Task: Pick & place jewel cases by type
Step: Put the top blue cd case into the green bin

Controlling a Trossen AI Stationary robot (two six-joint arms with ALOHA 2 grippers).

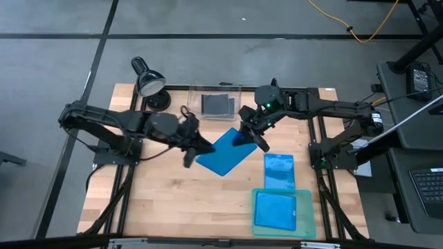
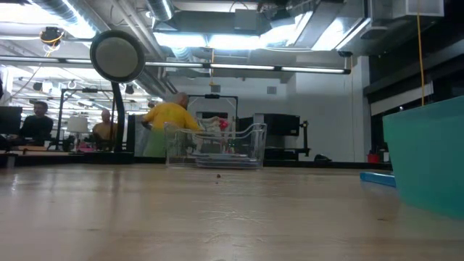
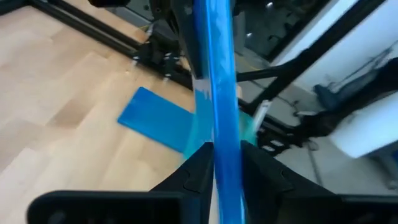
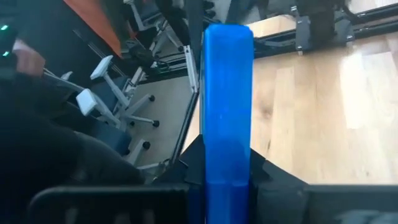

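A translucent blue jewel case [image 1: 225,152] hangs in the air over the middle of the table, between my two grippers. My left gripper [image 1: 194,147] is shut on its left end, and my right gripper [image 1: 246,135] is shut on its far right end. A second blue case [image 1: 279,170] lies flat on the wood. A third blue case [image 1: 275,209] lies in the teal tray [image 1: 307,223]. Dark grey square cases [image 1: 217,104] sit in the clear bin [image 1: 196,92] at the far edge. The low view shows neither gripper. My left gripper pinches the blue case's left edge [image 3: 225,163] between its two fingers [image 3: 198,169], one on each flat face, coming from the table's left. The case is lifted clear. My right gripper pinches the far right end [image 4: 227,163] of the same case between its fingers [image 4: 261,174], coming from the far right side. That end is clear of the table too.
A desk lamp [image 1: 147,83] stands at the far left corner. The clear bin [image 2: 217,145] is at the far edge, and the teal tray [image 2: 428,152] at the near right corner. Bare wood [image 1: 173,194] lies near left. People sit in the room behind.
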